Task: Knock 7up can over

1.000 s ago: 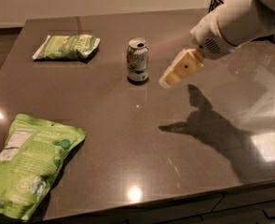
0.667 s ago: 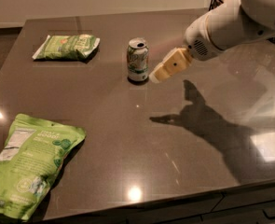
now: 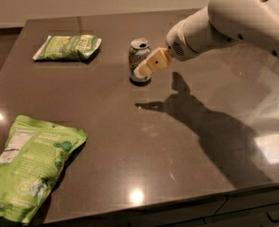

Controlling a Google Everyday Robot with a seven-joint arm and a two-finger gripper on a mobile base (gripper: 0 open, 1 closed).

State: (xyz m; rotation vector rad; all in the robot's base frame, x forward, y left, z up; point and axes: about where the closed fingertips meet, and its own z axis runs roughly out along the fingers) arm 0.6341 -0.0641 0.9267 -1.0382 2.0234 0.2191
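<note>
The 7up can stands upright near the middle of the dark table, silver top up, whitish-green label facing me. My gripper comes in from the right on the white arm. Its tan fingertips overlap the can's right side and lower front. I cannot tell whether they touch the can.
A flat green snack bag lies at the back left. A larger green bag lies at the front left corner. The table's front edge runs along the bottom right. The arm's shadow falls on the table to the right of the can.
My gripper has moved left toward the can, from beside it with a gap to overlapping its right side. The can still stands upright in the same place.
</note>
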